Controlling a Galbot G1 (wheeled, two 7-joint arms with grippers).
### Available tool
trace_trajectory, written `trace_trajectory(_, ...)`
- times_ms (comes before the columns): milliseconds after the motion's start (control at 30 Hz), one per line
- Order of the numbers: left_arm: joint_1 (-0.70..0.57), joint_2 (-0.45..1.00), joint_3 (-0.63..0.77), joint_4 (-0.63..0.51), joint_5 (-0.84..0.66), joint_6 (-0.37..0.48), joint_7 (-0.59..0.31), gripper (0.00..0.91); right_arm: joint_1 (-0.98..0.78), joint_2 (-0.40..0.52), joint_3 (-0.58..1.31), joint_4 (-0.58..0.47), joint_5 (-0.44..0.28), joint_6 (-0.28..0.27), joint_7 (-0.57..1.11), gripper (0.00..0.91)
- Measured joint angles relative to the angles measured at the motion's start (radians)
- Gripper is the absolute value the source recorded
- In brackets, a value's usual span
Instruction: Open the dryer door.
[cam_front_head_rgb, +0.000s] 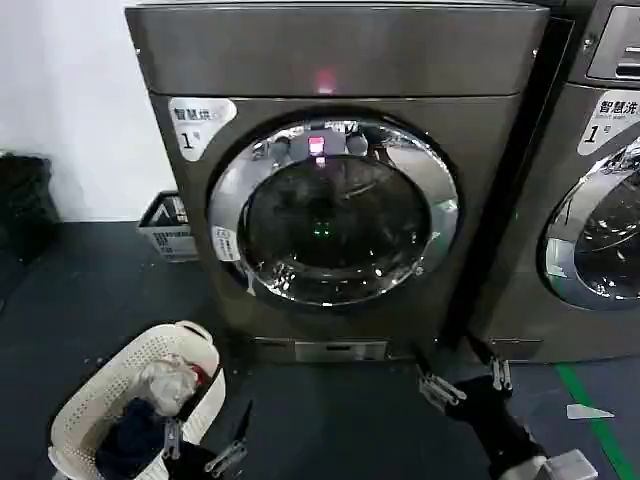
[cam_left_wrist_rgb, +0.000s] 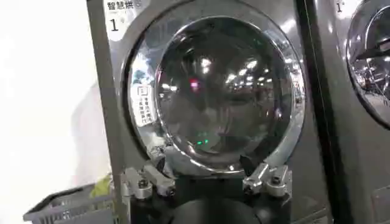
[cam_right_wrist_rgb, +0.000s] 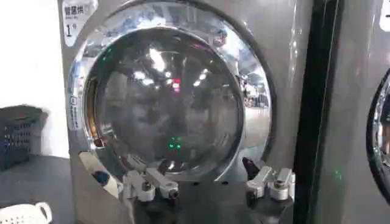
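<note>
The door (cam_front_head_rgb: 333, 212) sits shut in the front of the dryer (cam_front_head_rgb: 330, 60), its chrome rim flush around dark glass, a white sticker on the rim's left side. It is ahead of both pincers, well apart from each. The right pincer (cam_front_head_rgb: 462, 378) hovers well above the floor (cam_front_head_rgb: 330, 420), at about the door's height, fingers spread wide, holding nothing. The left pincer (cam_front_head_rgb: 205, 452) is at about the same height, fingers also spread and empty; just to its left stands a white laundry basket (cam_front_head_rgb: 95, 405) with clothes inside. Right of the right pincer is a neighbouring machine (cam_front_head_rgb: 590, 200). A grey crate (cam_front_head_rgb: 165, 228) sits beyond the left pincer, beside the dryer.
</note>
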Motion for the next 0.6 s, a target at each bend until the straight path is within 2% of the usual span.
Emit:
trace_trajectory(133, -0.004, 0.000, 0.009, 0.000, 0.004, 0.007, -0.008, 0.907, 0.087, -0.082, 0.018, -0.012, 0.104, 0.030, -0.074, 0.907)
trace_trajectory(367, -0.007, 0.006, 0.029, 0.006, -0.004, 0.006, -0.010, 0.907, 0.306, -0.272, -0.031, -0.254, 0.189, 0.050, -0.142, 0.907)
trace_trajectory(600, -0.019, 0.013, 0.014, 0.023, -0.036, 0.007, -0.007, 0.907, 0.526, -0.389, -0.147, -0.466, 0.248, 0.049, -0.172, 0.907)
